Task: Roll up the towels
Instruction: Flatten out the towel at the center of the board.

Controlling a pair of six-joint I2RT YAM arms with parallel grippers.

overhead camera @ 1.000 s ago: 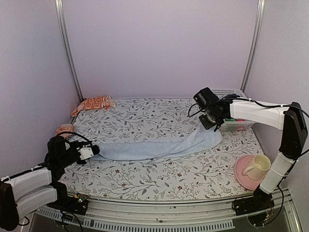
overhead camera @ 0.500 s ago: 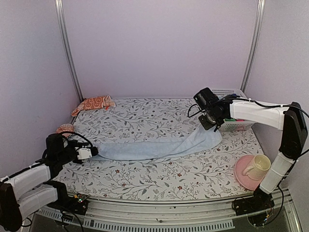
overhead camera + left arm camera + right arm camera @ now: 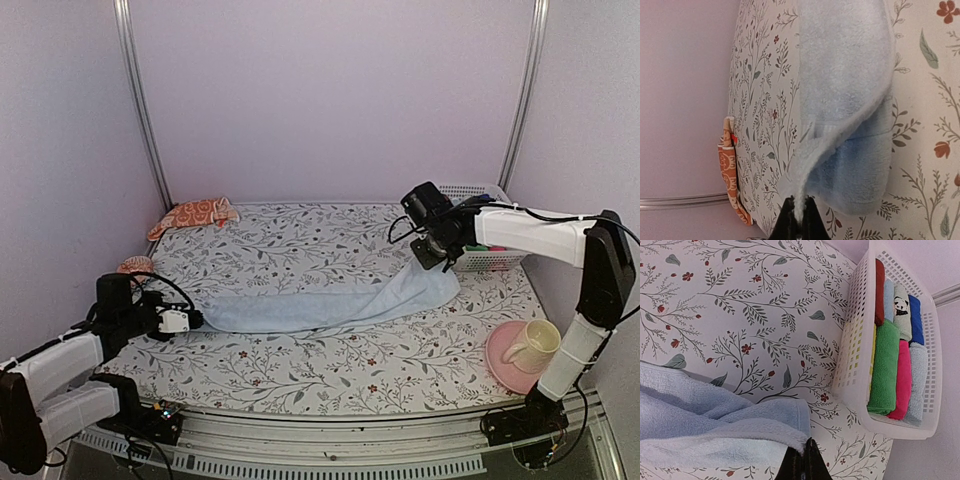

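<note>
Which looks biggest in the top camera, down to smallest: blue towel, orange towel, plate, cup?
1. blue towel
2. orange towel and plate: they look about alike, and the towel lies bunched farther back, so no ranking.
3. cup

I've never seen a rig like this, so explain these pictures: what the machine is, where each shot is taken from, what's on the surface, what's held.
This is a robot: two white arms bolted to the near edge of a table with a floral-print cover. The wide picture comes from a fixed camera above and behind them; the two close-ups come from a camera on each wrist. The left arm and right arm each end in two-finger jaws, and both pairs are shut on opposite ends of a plain light blue cloth towel stretched between them. An orange-red printed cloth towel lies crumpled in the far left corner. On the right sit a white plastic basket of coloured cloths and a cream mug on a pink plate.
</note>
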